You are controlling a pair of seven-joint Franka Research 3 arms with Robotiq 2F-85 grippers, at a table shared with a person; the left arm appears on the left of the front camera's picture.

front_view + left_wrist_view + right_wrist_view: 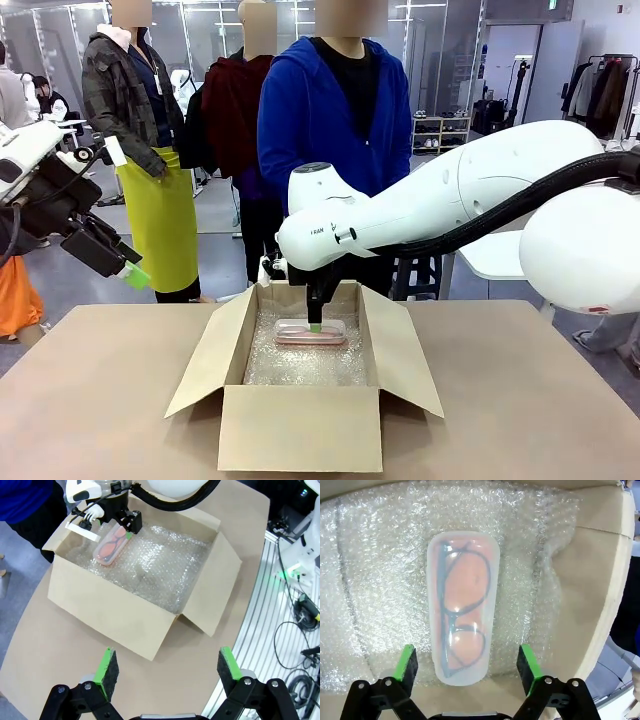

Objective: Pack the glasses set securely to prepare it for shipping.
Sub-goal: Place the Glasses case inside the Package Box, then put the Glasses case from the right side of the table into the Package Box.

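Case (463, 605), translucent pink oblong, on bubble wrap (380, 580)

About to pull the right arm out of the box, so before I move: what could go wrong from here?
1. The right claw stands open with its pads on either side of one end of the pink case. A skewed lift could clip the case and drag it across the bubble wrap.
2. The case lies loose near the far wall of the cardboard box with nothing over it, so it may slide in shipping.
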